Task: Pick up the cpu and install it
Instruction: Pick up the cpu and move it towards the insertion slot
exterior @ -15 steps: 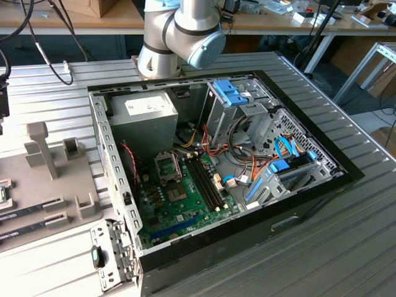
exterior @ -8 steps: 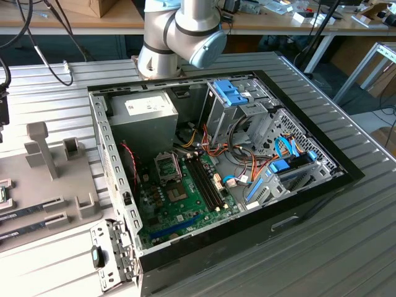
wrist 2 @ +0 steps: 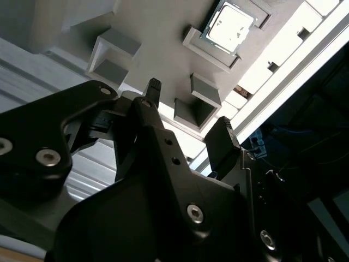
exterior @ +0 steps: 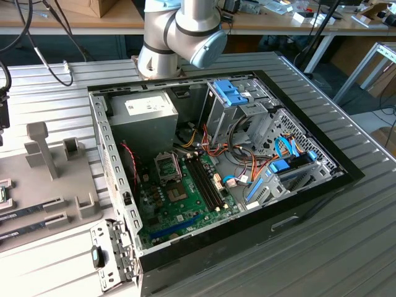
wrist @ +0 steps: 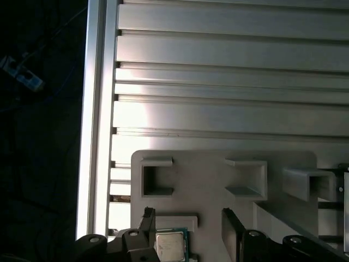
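Open and empty, the hand (wrist: 187, 218) hangs over the cpu (wrist: 170, 245) in its grey tray (wrist: 207, 180); a clean pick needs it centred and square to the chip.

robot arm (exterior: 184, 32): 1
gripper (wrist 2: 187, 106): 1
fingers (wrist 2: 220, 141) on the gripper: 2
cpu (wrist 2: 229, 24): 1, in both wrist views
gray fixture plate (wrist: 218, 164): 1
square pockets (wrist: 157, 179) on the plate: 2 side by side in the first wrist view, plus 1 boxy holder (wrist: 305, 183) next to them
memory sticks (exterior: 18, 214) on the plate: 2 in the exterior view
computer case (exterior: 309, 198): 1
motherboard (exterior: 185, 210): 1
cpu socket (exterior: 167, 166): 1
power supply (exterior: 142, 117): 1
slatted metal table (exterior: 346, 253): 1
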